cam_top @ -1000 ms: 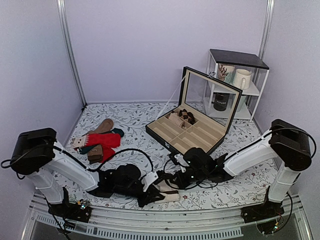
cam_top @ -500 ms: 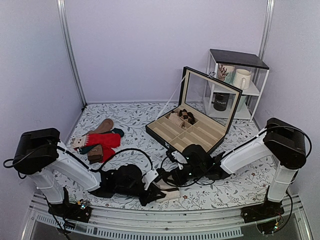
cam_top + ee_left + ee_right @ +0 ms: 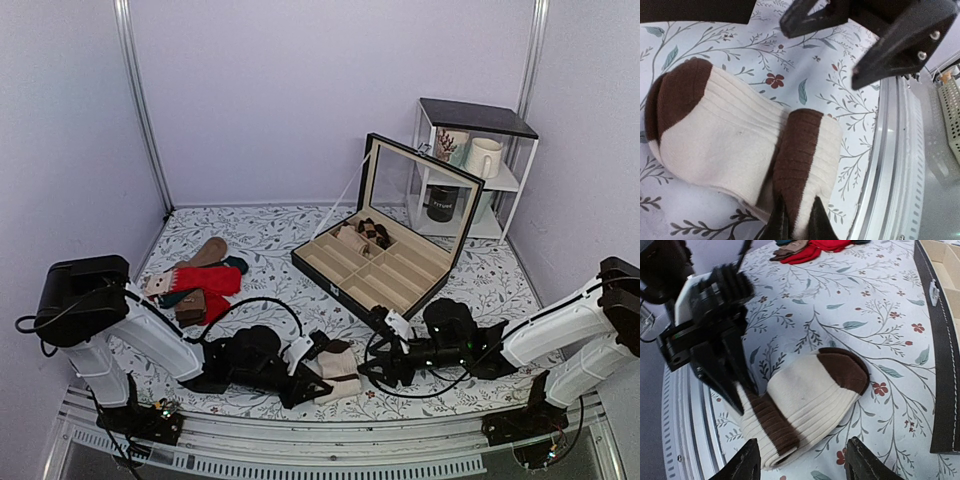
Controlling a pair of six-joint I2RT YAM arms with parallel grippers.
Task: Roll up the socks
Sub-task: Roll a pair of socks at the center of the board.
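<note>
The socks [image 3: 338, 366] lie as a loose cream bundle with brown bands near the table's front edge, the dark brown end [image 3: 677, 95] pointing away from the rail. My left gripper [image 3: 305, 383] is shut on the socks' brown-banded fold [image 3: 800, 165]; its fingertips [image 3: 815, 217] pinch that fold from below in the left wrist view. My right gripper [image 3: 380, 362] stands open just right of the bundle and touches nothing. In the right wrist view the socks [image 3: 805, 395] lie ahead of the right gripper [image 3: 802, 460], with the fingers spread wide on either side.
An open black compartment case [image 3: 385, 270] stands behind the bundle, its edge [image 3: 940, 365] close on the right. Red socks [image 3: 205, 282] and tan and teal socks [image 3: 208, 253] lie at the left. A wire shelf with mugs [image 3: 470, 170] is back right. Metal rail [image 3: 890, 165] borders the front.
My right gripper has opened, let go of the socks and drawn back to the right. The left gripper has stayed shut on the bundle, which shifted slightly.
</note>
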